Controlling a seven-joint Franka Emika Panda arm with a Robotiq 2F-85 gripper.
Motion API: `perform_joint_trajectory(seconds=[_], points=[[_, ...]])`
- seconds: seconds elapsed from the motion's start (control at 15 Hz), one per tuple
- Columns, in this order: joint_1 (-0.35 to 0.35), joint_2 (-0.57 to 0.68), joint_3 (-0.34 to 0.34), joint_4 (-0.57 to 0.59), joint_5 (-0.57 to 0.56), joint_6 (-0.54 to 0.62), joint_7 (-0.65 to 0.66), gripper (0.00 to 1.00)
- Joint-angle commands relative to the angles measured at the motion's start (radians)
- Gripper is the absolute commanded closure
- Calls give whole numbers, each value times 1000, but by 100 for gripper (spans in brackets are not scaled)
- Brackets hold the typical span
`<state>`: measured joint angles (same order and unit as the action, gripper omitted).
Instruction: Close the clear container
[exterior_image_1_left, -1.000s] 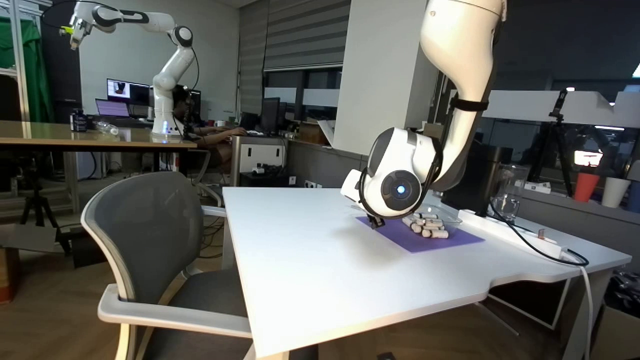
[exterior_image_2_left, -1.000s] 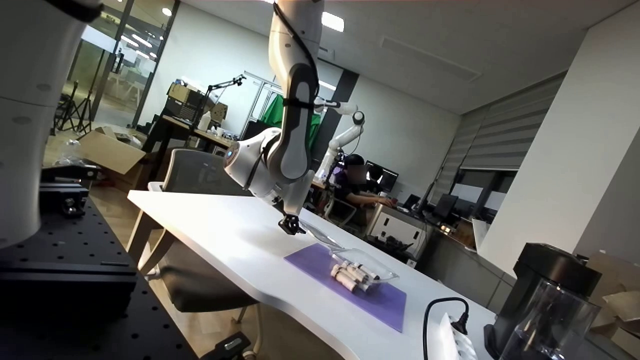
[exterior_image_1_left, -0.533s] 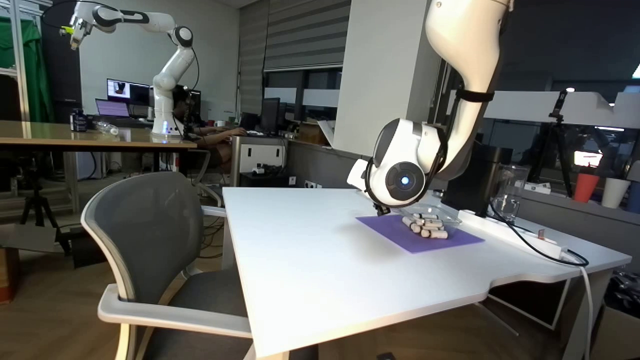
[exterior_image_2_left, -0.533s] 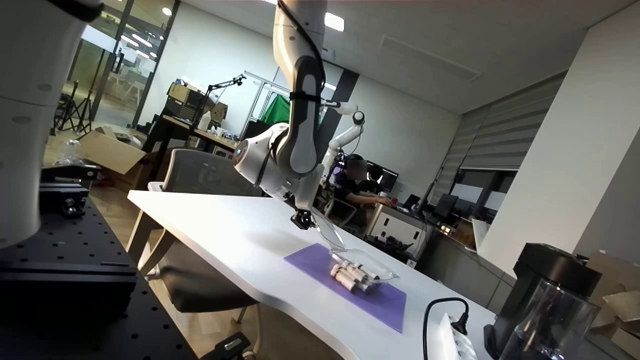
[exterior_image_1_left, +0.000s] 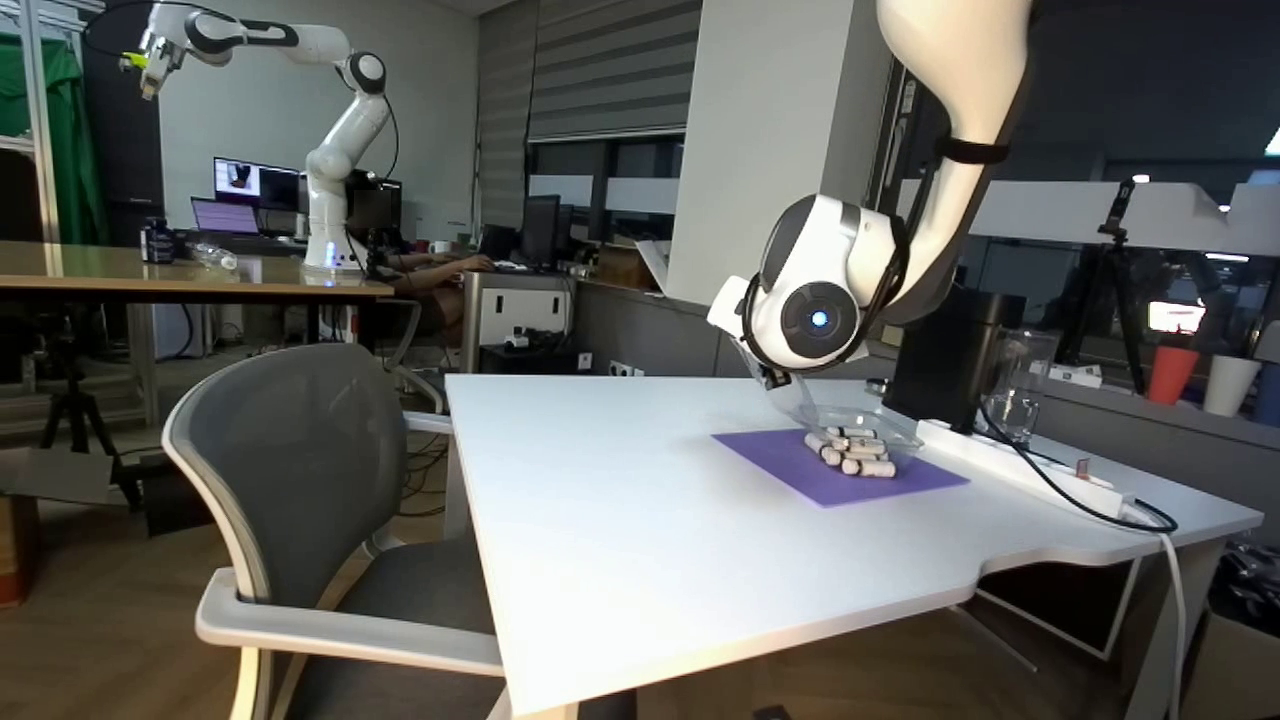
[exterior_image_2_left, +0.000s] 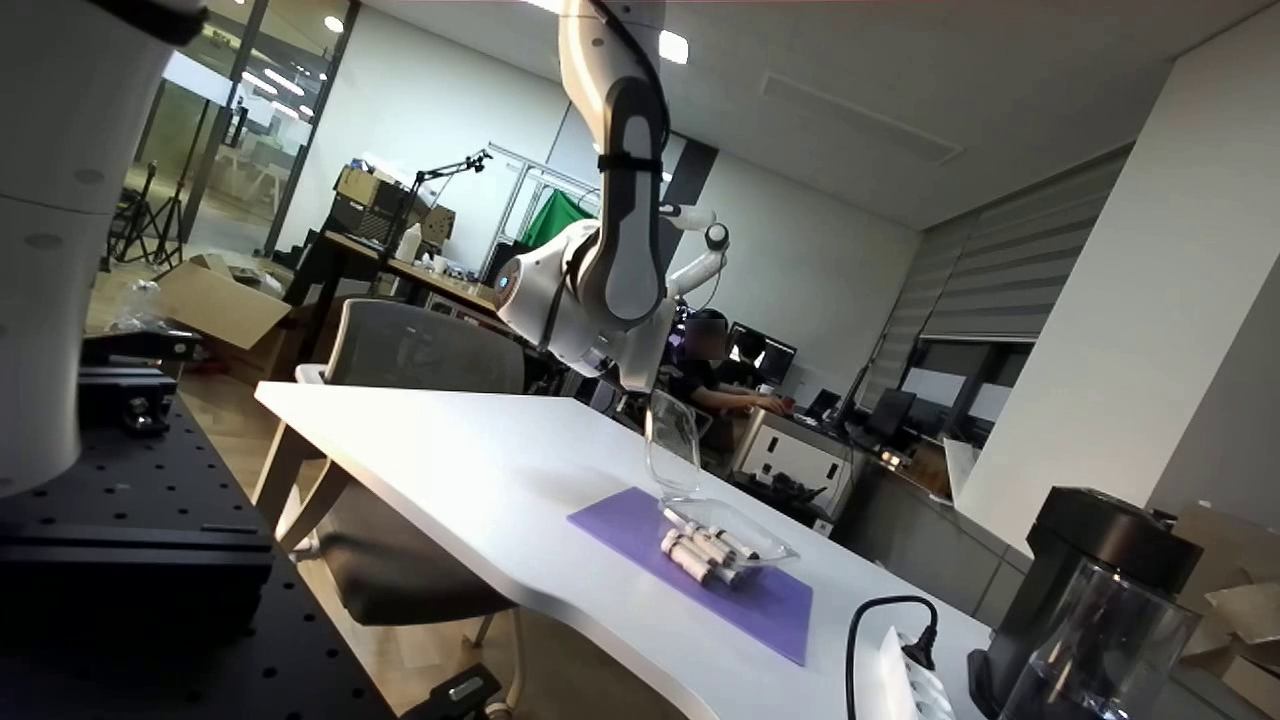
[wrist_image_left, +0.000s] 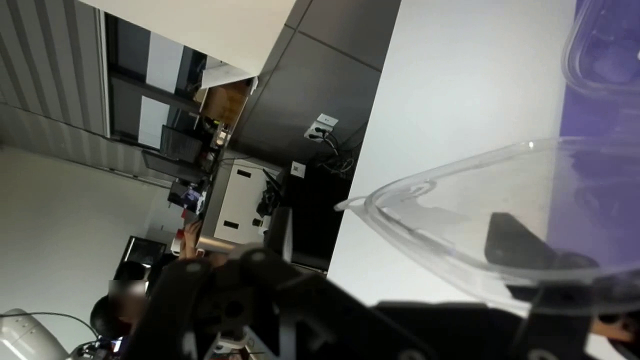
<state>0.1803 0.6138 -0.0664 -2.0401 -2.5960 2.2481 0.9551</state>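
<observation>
The clear container (exterior_image_1_left: 905, 436) stands on the purple mat (exterior_image_1_left: 765, 462); its base also shows in an exterior view (exterior_image_2_left: 768, 543) and at the wrist view's right edge (wrist_image_left: 571, 70). Its see-through lid (exterior_image_2_left: 672, 440) is hinged open and stands nearly upright, leaning slightly away from the base. In the wrist view the lid (wrist_image_left: 450, 195) reaches between the fingers of my gripper (wrist_image_left: 394, 231). The fingers are wide apart; the right one shows through the lid. Whether it touches the lid I cannot tell. In an exterior view my gripper (exterior_image_1_left: 776, 379) is at the lid's raised edge.
Several white cylinders (exterior_image_1_left: 855, 452) lie at the container's near side; whether inside it I cannot tell. A white power strip (exterior_image_1_left: 1020, 468) with a black cable and a black machine (exterior_image_1_left: 940, 355) with a clear tank stand beside the mat. A chair (exterior_image_1_left: 300, 480) stands at the table edge.
My gripper has risen and, in both exterior views, moved right. The lid has swung up from lying low to nearly upright. The base, cylinders and mat have stayed put.
</observation>
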Motion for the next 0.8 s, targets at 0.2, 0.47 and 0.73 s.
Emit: perform_joint_trajectory(seconds=[0.2,0.47,0.73], points=[[-242,-102,104,-22,31,97,-54,0],[-337,-150,95,-15,83,190,-76,0],[-420,-191,75,0,138,285,-88,0]])
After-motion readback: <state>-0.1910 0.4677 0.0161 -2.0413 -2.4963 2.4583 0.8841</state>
